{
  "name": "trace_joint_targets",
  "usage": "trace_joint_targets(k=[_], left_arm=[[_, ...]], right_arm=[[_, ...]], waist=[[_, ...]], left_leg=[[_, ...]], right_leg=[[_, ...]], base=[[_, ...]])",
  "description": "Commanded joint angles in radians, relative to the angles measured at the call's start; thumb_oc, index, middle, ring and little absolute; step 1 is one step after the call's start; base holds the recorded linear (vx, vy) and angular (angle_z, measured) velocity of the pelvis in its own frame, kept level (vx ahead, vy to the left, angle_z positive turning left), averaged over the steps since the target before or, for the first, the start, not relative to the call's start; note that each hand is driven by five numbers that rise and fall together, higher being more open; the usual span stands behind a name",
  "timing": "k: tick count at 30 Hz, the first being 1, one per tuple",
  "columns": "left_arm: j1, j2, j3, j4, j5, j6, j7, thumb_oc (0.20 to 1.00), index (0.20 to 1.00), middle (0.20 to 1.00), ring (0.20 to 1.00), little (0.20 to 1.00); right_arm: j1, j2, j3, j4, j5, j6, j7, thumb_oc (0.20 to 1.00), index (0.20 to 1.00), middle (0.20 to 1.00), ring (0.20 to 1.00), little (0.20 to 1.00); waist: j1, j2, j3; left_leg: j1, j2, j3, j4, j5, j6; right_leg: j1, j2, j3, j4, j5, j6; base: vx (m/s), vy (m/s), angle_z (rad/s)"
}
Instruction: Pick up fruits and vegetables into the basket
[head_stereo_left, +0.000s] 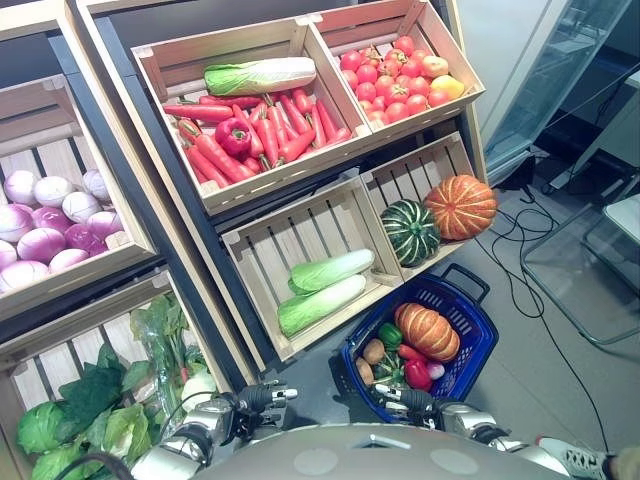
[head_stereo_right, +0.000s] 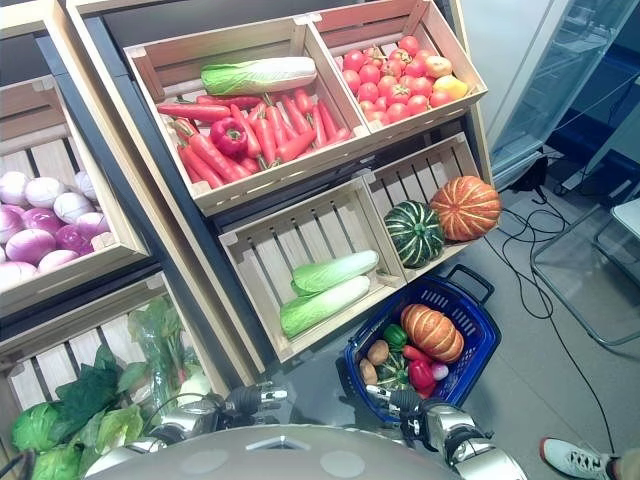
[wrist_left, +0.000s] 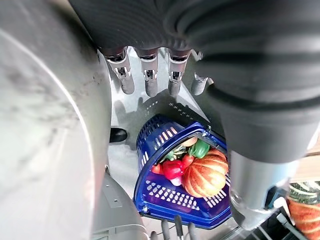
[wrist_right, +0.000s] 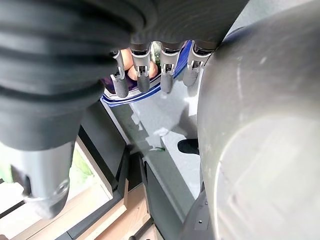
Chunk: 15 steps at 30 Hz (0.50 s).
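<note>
Fruit and vegetables sit in wooden crates (head_stereo_left: 300, 235) on a slanted shelf. No writing can be read on anything. The blue basket (head_stereo_left: 470, 345) rests on the floor below the crates, with an orange pumpkin (head_stereo_left: 427, 331), a red pepper (head_stereo_left: 417, 373) and a green pepper (head_stereo_left: 390, 334) inside. The left robot hand (wrist_left: 150, 75) hangs with its fingers straight and holds nothing. The right robot hand (wrist_right: 155, 70) also has straight, empty fingers.

Silver-grey arms; dark ribbed wrist covers; each hand (wrist_left: 150, 75) has silver, dark-tipped fingers (wrist_right: 142, 75).
</note>
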Motion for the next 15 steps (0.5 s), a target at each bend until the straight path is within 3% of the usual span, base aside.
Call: trace_joint_targets(k=[1,4,7,8,9,12,15], left_arm=[[-0.062,-0.033,-0.062,0.046,0.012,-0.180,0.097,1.000,1.000,1.000,1.000,1.000],[-0.079,-0.016,-0.063,-0.013,-0.041,-0.293,0.225,1.000,1.000,1.000,1.000,1.000],[-0.098,0.014,-0.053,-0.098,-0.035,-0.347,0.313,1.000,1.000,1.000,1.000,1.000],[-0.103,0.030,-0.042,-0.106,0.005,-0.436,0.357,1.000,1.000,1.000,1.000,1.000],[-0.102,0.045,-0.044,-0.124,0.031,-0.482,0.379,1.000,1.000,1.000,1.000,1.000],[-0.084,0.094,-0.054,-0.250,0.046,-0.509,0.401,1.000,1.000,1.000,1.000,1.000],[-0.024,0.211,-0.034,-0.601,0.094,-0.469,0.481,1.000,1.000,1.000,1.000,1.000]], right_arm=[[-0.018,0.023,0.032,0.048,0.035,-0.066,-0.029,1.000,1.000,1.000,1.000,1.000],[-0.026,0.012,0.027,0.020,0.059,-0.156,-0.074,1.000,1.000,1.000,1.000,1.000],[-0.035,-0.008,0.014,-0.021,0.107,-0.194,-0.107,1.000,1.000,1.000,1.000,1.000],[-0.050,-0.019,-0.015,-0.012,0.132,-0.281,-0.104,1.000,1.000,1.000,1.000,1.000],[-0.055,-0.027,-0.027,-0.021,0.150,-0.310,-0.105,1.000,1.000,1.000,1.000,1.000],[-0.043,-0.048,-0.032,-0.132,0.186,-0.365,-0.144,1.000,1.000,1.000,1.000,1.000],[0.033,-0.091,-0.042,-0.552,0.210,-0.327,-0.261,1.000,1.000,1.000,1.000,1.000]], waist=[[0.005,-0.008,0.057],[0.004,-0.006,0.058],[0.006,-0.004,0.058],[0.011,-0.001,0.057],[0.014,0.002,0.060],[0.017,0.005,0.071],[0.007,-0.002,0.098]], left_leg=[[0.024,-0.032,0.034,0.013,-0.121,0.053],[0.025,-0.031,0.029,0.015,-0.120,0.050],[0.022,-0.028,0.025,0.016,-0.118,0.048],[0.015,-0.025,0.025,0.016,-0.115,0.048],[0.013,-0.024,0.026,0.017,-0.115,0.050],[0.008,-0.024,0.025,0.021,-0.113,0.053],[-0.003,-0.013,0.023,0.033,-0.109,0.054]], right_leg=[[-0.046,-0.040,-0.014,0.041,0.016,0.051],[-0.047,-0.040,-0.011,0.046,0.015,0.052],[-0.048,-0.039,-0.009,0.045,0.016,0.051],[-0.056,-0.035,-0.005,0.046,0.017,0.049],[-0.058,-0.036,-0.007,0.049,0.016,0.048],[-0.062,-0.038,-0.011,0.057,0.013,0.045],[-0.079,-0.042,-0.008,0.092,0.001,0.040]], base=[[0.00,0.000,0.00],[0.05,-0.003,0.01],[0.04,-0.007,0.03],[0.03,-0.001,0.06],[0.02,0.002,0.04],[0.00,-0.009,0.02],[0.02,-0.067,0.12]])
